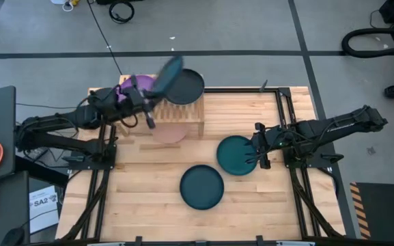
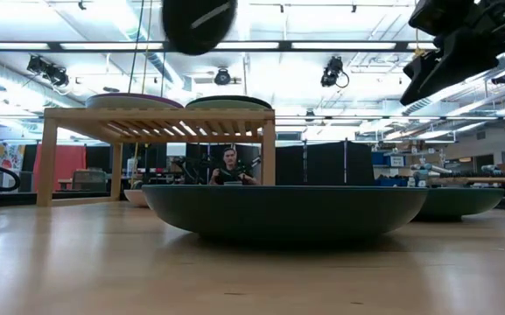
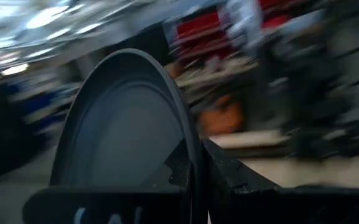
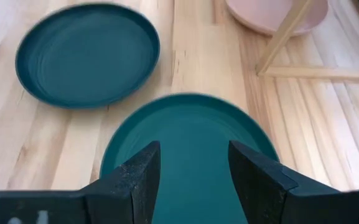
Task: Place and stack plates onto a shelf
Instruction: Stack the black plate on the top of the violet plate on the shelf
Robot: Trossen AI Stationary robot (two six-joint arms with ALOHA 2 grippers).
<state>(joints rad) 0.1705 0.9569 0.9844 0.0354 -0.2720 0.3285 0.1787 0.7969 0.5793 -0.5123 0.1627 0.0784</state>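
Observation:
A low light-wood shelf (image 1: 183, 115) (image 2: 160, 122) stands at the table's far left. A purple plate (image 1: 132, 85) and a black plate (image 1: 190, 85) lie on its slatted top. Under it, a pink plate (image 1: 169, 134) (image 4: 279, 12) lies on the table. My left gripper (image 1: 154, 92) (image 3: 195, 171) is above the shelf, shut on a dark blue-grey plate (image 1: 170, 72) (image 2: 199, 22). A green-teal plate (image 1: 236, 155) (image 4: 185, 143) and a dark teal plate (image 1: 201, 186) (image 4: 87, 55) rest flat on the table. My right gripper (image 1: 259, 154) (image 4: 195, 158) hangs open over the green-teal plate's right rim. My left gripper pinches the blue-grey plate's rim (image 3: 188, 146) between its two fingers, one on each face. The fingers point level, coming from the table's left. The plate stands on edge, tilted, lifted clear above the shelf and the plates on it.
Black frame rails (image 1: 289, 137) run along the table's left and right sides. Bare wood lies along the near edge (image 1: 149, 219). In the low view a person (image 2: 230, 166) sits beyond the table.

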